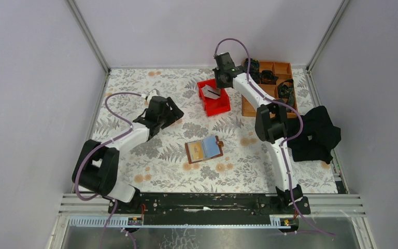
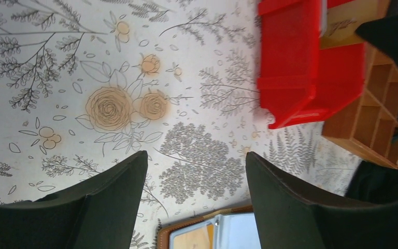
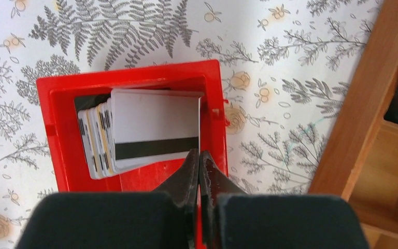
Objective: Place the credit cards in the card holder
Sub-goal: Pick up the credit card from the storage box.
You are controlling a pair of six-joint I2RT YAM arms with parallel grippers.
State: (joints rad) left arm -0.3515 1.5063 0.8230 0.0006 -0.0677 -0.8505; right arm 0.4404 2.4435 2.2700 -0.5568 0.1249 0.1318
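Seen best from the right wrist: credit cards (image 3: 96, 137) standing stacked in the red bin (image 3: 134, 78), right gripper (image 3: 200, 155) pinched together on the near corner of the front card (image 3: 155, 124). Whole only from above: card holder (image 1: 204, 149) lying open, its edge just below the left gripper (image 2: 197, 161), spread wide, empty. Orange-brown tray (image 3: 352, 119) beside the bin, off to one side of the right gripper.

The left arm (image 1: 132, 136) and right arm (image 1: 283, 155) are built alike, with glossy white tubular links between bulky matte black joint housings. A thin purple cable (image 1: 119, 94) trails each. The left gripper fingers (image 2: 116, 199) are broad dark wedges. The right gripper fingers (image 3: 185, 177) taper to thin black tips.
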